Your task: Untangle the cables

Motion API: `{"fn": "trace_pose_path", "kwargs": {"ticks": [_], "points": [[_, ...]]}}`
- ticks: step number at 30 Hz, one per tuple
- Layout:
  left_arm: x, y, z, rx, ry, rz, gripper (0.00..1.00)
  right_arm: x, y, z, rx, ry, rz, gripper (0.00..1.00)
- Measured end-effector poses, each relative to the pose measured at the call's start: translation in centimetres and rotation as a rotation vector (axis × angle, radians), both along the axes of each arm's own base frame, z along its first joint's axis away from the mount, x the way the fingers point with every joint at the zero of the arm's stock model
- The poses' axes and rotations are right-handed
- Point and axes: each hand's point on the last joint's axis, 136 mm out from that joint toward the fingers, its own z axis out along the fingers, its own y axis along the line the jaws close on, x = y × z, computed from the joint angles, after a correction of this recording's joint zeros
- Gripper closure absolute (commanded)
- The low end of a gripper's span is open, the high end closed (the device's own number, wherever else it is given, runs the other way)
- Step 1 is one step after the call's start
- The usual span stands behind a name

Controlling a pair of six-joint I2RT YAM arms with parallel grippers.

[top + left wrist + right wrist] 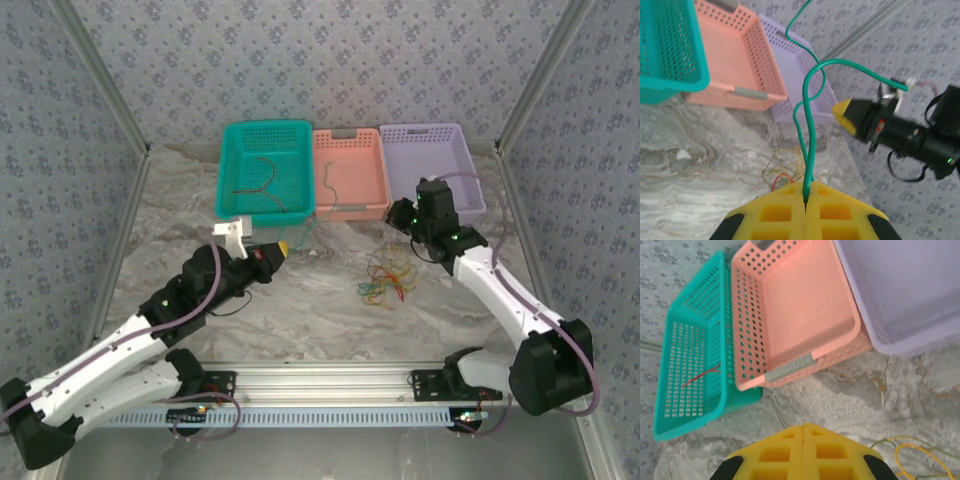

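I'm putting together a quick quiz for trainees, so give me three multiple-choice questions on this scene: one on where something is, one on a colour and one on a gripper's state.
1. The tangle lies:
A. on the table
B. in the purple basket
C. on an arm's base

2. The cable in the left gripper is:
A. red
B. brown
C. green

3. The right gripper is:
A. wide open
B. shut
C. clamped on a basket rim

Answers:
1 A: the top view shows the tangle on the marbled surface in front of the baskets.
2 C: a green strand rises from between the closed yellow pads.
3 B: its pads meet with no gap.
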Motion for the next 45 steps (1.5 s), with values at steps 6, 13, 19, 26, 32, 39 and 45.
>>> {"fn": "trace_pose_path", "kwargs": {"ticks": [6, 13, 19, 26, 32, 39, 45], "points": [[0.8, -1.2, -0.7, 0.019, 0.036, -0.009, 1.0, -3.3, 3.3, 2.8, 0.016, -0.129, 0.122, 0.19], [0.5, -2.1, -1.3, 0.016, 0.07, -0.05, 1.0, -3.1, 5.8, 7.3, 0.026, -0.31, 0.239, 0.07], [0.2, -2.8, -1.3, 0.01, 0.086, -0.081, 1.0, -0.1, 8.0, 6.4, -0.028, -0.286, 0.294, 0.06], [-0.3, -3.4, -1.3, 0.009, 0.092, -0.115, 1.0, 1.9, 9.2, 7.2, -0.057, -0.311, 0.316, 0.14], [-0.6, -3.7, -1.2, 0.008, 0.09, -0.127, 1.0, 3.8, 9.8, 7.0, -0.077, -0.314, 0.321, 0.24], [-0.7, -3.7, -1.2, 0.007, 0.09, -0.128, 1.0, 4.4, 9.8, 6.3, -0.089, -0.3, 0.317, 0.62], [-0.7, -3.6, -1.0, 0.003, 0.086, -0.127, 1.0, 4.9, 9.1, 6.7, -0.091, -0.303, 0.291, 1.0]]}}
